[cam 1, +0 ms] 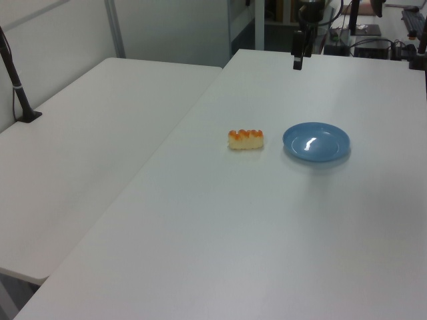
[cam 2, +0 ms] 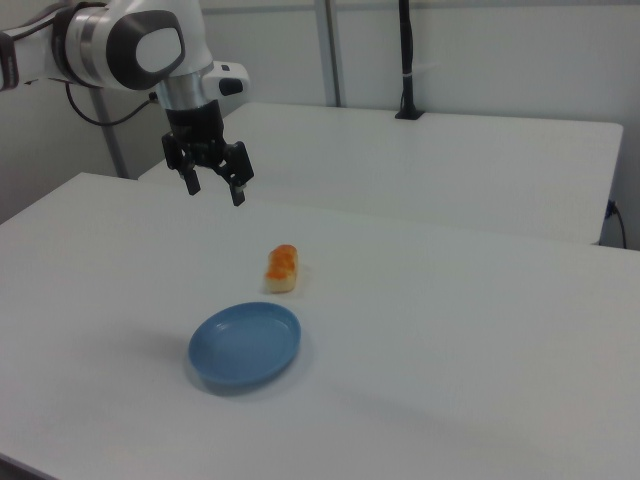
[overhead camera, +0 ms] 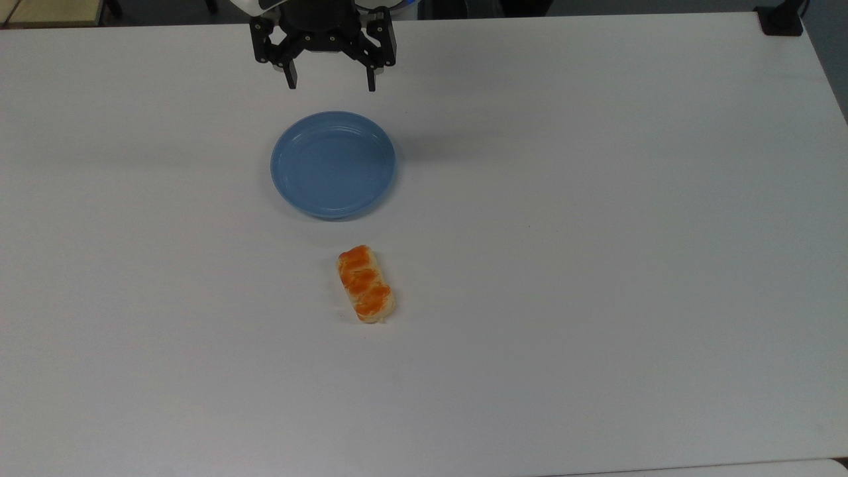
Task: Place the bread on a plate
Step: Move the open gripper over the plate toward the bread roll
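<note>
The bread (overhead camera: 366,283), a small braided loaf with an orange-brown top and pale sides, lies on the white table (overhead camera: 596,265) below the plate in the top view; I also see the bread (cam 1: 245,139) (cam 2: 283,268) in the side views. The light-blue plate (overhead camera: 333,164) (cam 1: 316,142) (cam 2: 246,346) sits bare, a short gap from the loaf. My gripper (overhead camera: 330,86) (cam 2: 215,190) hangs high in the air beyond the plate's far rim, open, with nothing between its fingers. In the left view the gripper (cam 1: 297,63) appears edge-on above the table's far end.
A second white table (cam 1: 87,147) adjoins along the left view's left side, with a black post (cam 1: 19,93) clamped on it. A black clamp (overhead camera: 782,20) sits at the top view's upper right corner. Desks with cables (cam 1: 373,37) stand behind.
</note>
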Controlling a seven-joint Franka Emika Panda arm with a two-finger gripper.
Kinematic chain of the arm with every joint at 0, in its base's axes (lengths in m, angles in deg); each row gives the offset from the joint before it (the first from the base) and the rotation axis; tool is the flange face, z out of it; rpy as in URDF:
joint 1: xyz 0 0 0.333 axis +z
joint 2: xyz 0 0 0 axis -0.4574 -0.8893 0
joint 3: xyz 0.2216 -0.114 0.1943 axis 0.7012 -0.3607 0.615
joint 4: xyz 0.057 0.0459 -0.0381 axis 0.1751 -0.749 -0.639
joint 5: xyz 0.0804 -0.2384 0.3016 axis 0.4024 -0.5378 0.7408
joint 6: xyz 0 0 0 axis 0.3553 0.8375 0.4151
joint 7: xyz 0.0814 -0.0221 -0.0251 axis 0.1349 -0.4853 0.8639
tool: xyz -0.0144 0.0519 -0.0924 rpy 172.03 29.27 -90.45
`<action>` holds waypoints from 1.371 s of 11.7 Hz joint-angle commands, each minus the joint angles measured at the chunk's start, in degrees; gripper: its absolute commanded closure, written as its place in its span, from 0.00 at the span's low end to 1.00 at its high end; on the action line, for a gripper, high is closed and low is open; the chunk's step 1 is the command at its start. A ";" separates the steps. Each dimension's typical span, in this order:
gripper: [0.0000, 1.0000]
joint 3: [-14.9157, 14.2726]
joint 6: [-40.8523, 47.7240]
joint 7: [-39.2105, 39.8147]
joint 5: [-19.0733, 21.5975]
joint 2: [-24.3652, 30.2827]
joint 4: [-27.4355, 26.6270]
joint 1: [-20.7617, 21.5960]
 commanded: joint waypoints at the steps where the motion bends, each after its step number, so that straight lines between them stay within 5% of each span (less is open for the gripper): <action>1: 0.00 -0.24 0.13 -0.57 -0.33 0.54 -1.78 0.57; 9: 0.00 -0.24 -0.49 0.66 -0.23 -0.69 -1.69 0.57; 16: 0.00 -0.94 -18.48 7.52 -0.76 -21.32 7.17 0.75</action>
